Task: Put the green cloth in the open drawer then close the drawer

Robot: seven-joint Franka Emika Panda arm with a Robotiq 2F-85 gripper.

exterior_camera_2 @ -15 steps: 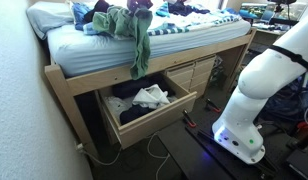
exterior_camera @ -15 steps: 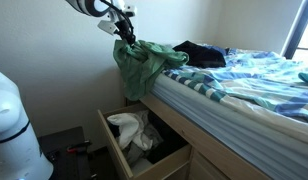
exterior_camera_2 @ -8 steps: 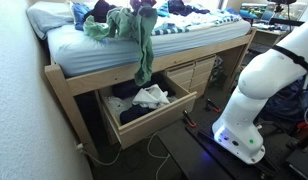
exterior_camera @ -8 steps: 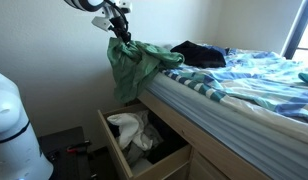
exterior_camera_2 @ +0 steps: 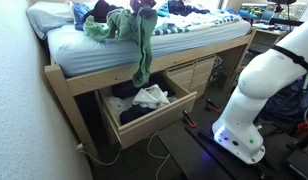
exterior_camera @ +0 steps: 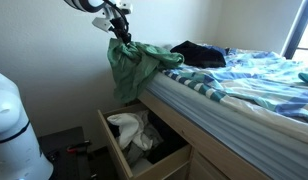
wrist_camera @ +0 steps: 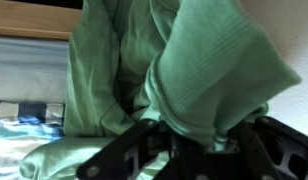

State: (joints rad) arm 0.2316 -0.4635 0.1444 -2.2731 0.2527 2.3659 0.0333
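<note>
The tool (exterior_camera: 121, 38) was clamped on the top of the cloth (exterior_camera: 129, 68). The cloth hung from it in a long vertical drape at the bed's (exterior_camera: 224, 95) edge, one fold trailing onto the mattress. The drawer (exterior_camera: 112, 148) stood open almost straight below, with white laundry (exterior_camera: 134, 130) inside. The next move was probably down and slightly out from the bed.

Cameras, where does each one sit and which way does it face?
In an exterior view: beside the robot, mattress height, looking along the bed toward the window; white arm link, end effector gripping green cloth.
In an exterior view: out in the room, facing the bed's side; white arm at right.
Wrist view: behind the end effector, cloth filling it.
Both exterior views share cloth and open drawer.
</note>
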